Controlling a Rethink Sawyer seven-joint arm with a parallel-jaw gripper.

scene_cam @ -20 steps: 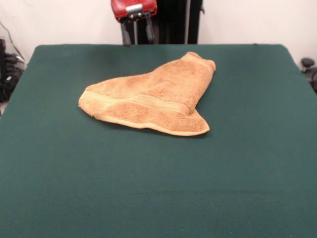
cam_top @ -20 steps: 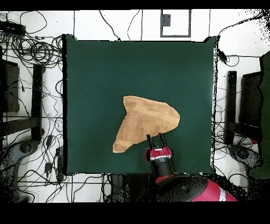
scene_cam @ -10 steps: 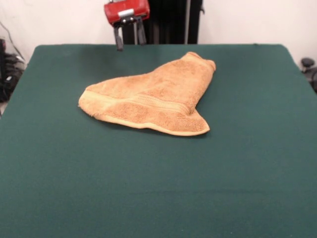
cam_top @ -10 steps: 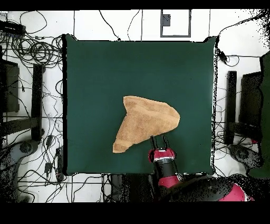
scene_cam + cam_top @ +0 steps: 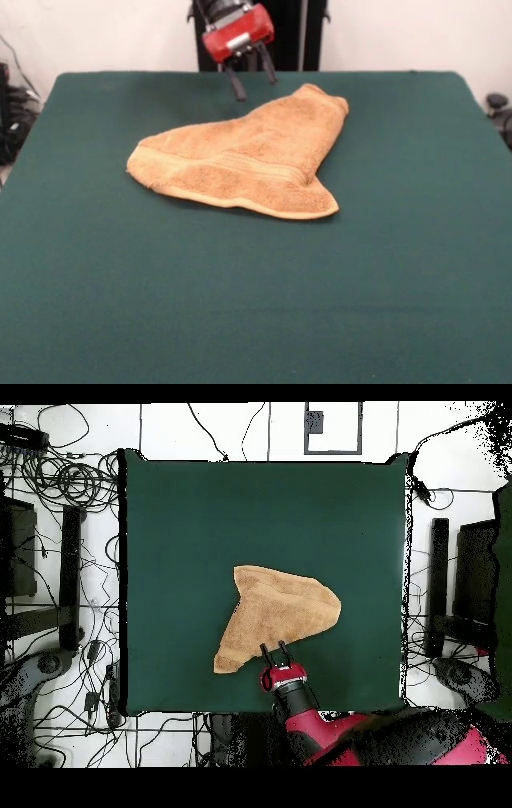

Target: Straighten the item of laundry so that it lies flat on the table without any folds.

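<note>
Hovering with fingers spread and empty beside the folded orange-tan terry towel [image 5: 244, 156] on the green counter [image 5: 256, 304], the end effector [image 5: 256, 82] looks ready to descend and pinch its near edge.

End effector [image 5: 252, 78]: two thin, dark, straight fingers [image 5: 237, 85] projecting from a glossy red block-shaped housing [image 5: 237, 32] with rounded edges. A small pale grey rectangular plate [image 5: 238, 42] is set into the housing's face between the finger roots. Behind the housing, a black cylindrical wrist section. In the overhead view, the red housing [image 5: 284, 677] carries a light-coloured band at its front edge; behind it, a dark collar and then the broad, rounded red arm body [image 5: 400, 744] with black segments.
</note>
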